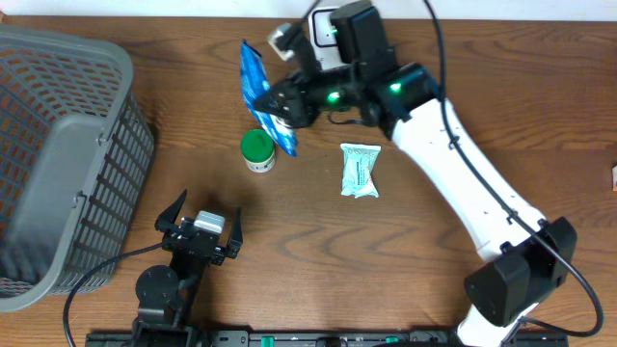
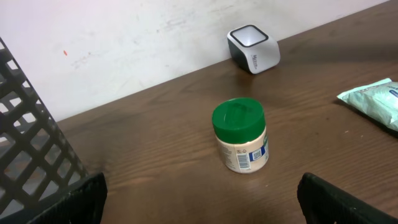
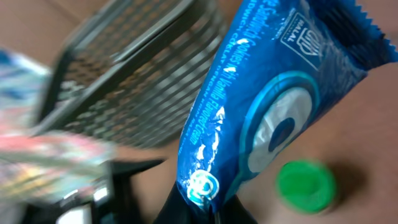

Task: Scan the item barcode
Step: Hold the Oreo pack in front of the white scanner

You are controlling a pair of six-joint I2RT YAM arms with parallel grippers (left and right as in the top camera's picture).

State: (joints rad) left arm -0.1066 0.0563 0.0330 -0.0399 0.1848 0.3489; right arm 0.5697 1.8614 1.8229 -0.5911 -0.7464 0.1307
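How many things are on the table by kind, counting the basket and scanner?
packet: 1 (wipes pack)
jar: 1
basket: 1
scanner: 1
Total: 4

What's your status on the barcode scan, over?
Right gripper shut on blue packet, held up near scanner. Left gripper open, empty. Green-lidded jar and wipes pack sit clear of scanner.
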